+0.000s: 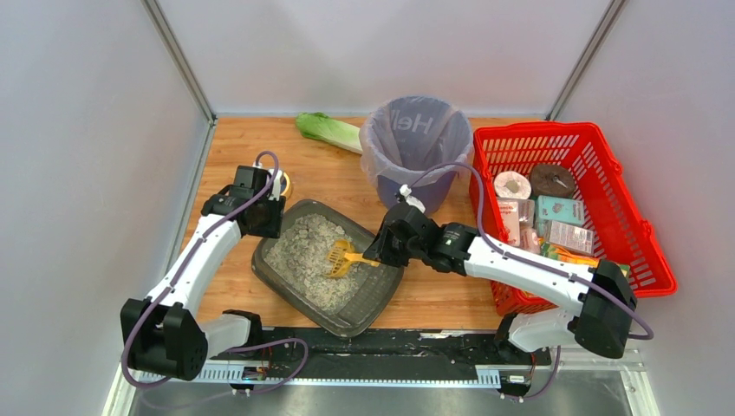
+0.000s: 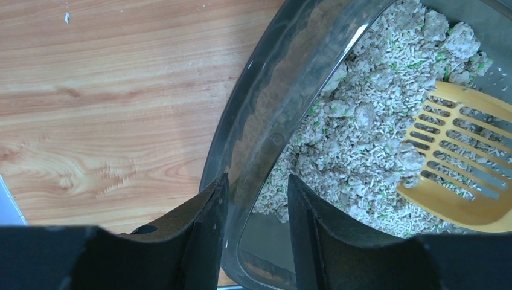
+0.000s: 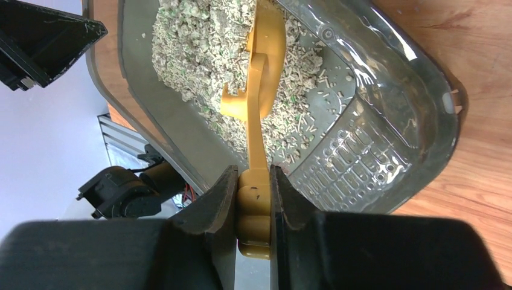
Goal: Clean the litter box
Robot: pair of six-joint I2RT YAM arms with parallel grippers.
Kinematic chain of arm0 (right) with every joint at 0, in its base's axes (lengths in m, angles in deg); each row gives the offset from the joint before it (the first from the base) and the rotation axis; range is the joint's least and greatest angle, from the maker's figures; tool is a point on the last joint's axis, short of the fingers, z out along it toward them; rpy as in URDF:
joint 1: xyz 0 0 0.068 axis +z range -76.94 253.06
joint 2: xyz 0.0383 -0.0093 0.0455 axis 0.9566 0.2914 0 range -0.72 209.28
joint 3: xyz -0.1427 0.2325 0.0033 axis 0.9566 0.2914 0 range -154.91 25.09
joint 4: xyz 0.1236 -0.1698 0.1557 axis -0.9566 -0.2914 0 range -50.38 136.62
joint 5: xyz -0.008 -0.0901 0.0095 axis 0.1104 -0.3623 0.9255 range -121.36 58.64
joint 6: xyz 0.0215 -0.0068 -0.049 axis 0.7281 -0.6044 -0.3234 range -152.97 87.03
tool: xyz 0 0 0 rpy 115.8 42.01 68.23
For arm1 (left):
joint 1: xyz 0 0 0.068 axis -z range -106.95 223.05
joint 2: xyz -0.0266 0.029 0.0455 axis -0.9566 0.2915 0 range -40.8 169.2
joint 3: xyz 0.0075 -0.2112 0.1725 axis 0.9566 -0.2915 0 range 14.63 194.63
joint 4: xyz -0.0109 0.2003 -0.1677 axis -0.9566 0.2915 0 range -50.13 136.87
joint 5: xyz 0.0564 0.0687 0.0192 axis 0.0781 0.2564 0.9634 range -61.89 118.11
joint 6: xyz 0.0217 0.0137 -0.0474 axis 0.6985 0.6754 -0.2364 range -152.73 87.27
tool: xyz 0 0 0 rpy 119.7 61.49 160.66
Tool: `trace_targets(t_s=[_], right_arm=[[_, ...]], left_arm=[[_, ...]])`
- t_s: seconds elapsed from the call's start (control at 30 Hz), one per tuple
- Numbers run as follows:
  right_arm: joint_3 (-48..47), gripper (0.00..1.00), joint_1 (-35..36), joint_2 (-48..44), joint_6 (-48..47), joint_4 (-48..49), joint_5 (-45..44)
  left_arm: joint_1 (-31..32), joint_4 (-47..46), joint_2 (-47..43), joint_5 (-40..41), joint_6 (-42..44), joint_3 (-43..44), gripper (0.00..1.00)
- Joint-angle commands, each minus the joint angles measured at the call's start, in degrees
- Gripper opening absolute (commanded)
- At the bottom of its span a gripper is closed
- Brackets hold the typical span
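The litter box [image 1: 371, 301] is seen on the wooden table [image 1: 321, 169], in front of the purple-lined bin [image 1: 407, 186]. Its far-left rim is straddled by the 2 fingers of the left gripper [image 2: 256, 181], 1 outside and 1 inside; whether the wall is actually pinched cannot be told. The handle of the yellow scoop [image 3: 264, 72] is pinched by the right gripper [image 3: 253, 172], its slotted head resting in the litter. Many clumps are visible, so the task is judged barely begun: scooping and dumping remain.
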Motion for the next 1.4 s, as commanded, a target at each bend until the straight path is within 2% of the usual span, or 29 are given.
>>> trace_targets(t_s=[0.0,0.4,0.7,0.77,0.9,1.2,1.37], right_arm=[[5.2,0.0,-0.2,1.2,3.5,5.7,-3.3],[19.3,0.0,0.1,3.6,10.0,25.7,-5.3],[29.1,0.0,0.2,5.8,14.0,46.8,-1.6],[29.7,0.0,0.1,5.4,13.9,48.3,-0.9],[31.8,0.0,0.1,0.4,13.7,48.5,-1.7],[35.5,0.0,-0.4,-11.9,12.3,40.9,-4.0],[38.0,0.0,-0.6,-14.2,11.8,43.9,-2.5]], left_arm=[[0.3,0.5,1.0,-1.2,0.4,2.0,0.48],[0.4,0.4,1.3,-1.2,0.2,2.2,0.48],[0.3,0.2,0.0,-0.5,0.4,2.5,0.62],[0.3,0.1,-0.3,-0.2,0.3,2.6,0.7],[0.3,-0.4,-2.1,1.3,0.2,2.5,0.79],[0.4,-3.1,-7.7,6.3,0.8,1.2,0.8],[0.3,-3.7,-9.4,6.7,0.8,1.1,0.8]])
